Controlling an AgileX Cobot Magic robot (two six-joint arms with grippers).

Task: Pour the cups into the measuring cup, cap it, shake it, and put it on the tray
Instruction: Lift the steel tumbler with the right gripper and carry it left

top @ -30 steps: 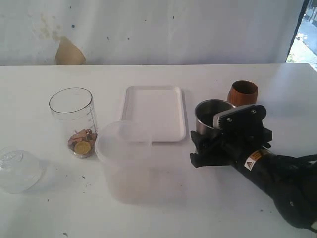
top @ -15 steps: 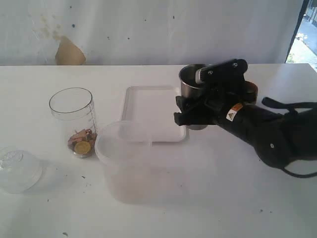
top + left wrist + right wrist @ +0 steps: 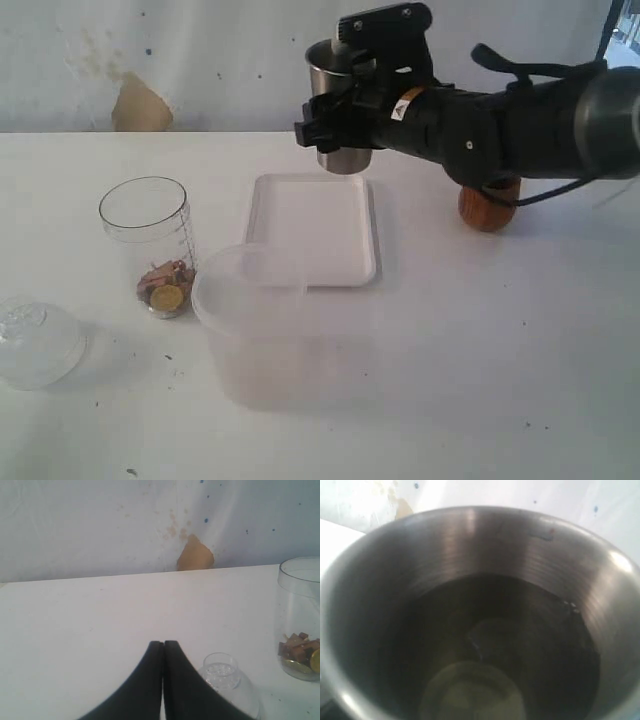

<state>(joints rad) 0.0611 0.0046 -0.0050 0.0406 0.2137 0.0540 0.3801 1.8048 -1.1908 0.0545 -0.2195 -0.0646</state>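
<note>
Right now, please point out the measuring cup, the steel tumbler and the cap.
measuring cup (image 3: 148, 240): exterior view, clear side wall.
steel tumbler (image 3: 343, 161): exterior view, lower body near the base.
cap (image 3: 38, 345): exterior view, dome wall.

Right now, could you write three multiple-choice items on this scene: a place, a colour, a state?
1. Where is the tapered stainless-steel tumbler? A set down upright; B raised in the right gripper; C tipped on its side.
2. What colour is the short rounded cup? A brown; B blue; C green.
3. The tall clear plastic measuring cup is: A capped; B open and upright; C lying down.
B: the gripper holds it in the air. A: its wall looks brown. B: its clear dome-shaped cap lies apart on the white table.
</note>
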